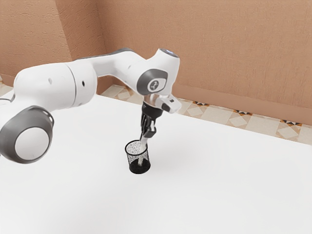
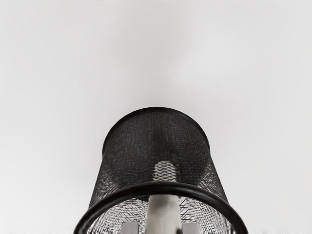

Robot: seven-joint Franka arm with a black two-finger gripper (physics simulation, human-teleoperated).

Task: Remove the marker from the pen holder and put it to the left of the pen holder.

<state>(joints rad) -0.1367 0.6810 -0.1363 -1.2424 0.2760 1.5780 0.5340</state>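
The black wire-mesh pen holder stands upright on the table. A pale marker rises out of its mouth, slightly tilted, with the lower part behind the mesh. Just above the rim is my gripper, pointing down and shut on the marker's upper end. In the wrist view, the pen holder has its thick dark rim under the hand, and the marker runs down into it. My gripper has a grey fingertip on each side of the marker. The marker's top end is hidden by the hand.
The white table spreads around the pen holder. Behind its far edge are a patterned tile floor and a tan wall. The arm reaches in from the exterior view's left, above the table.
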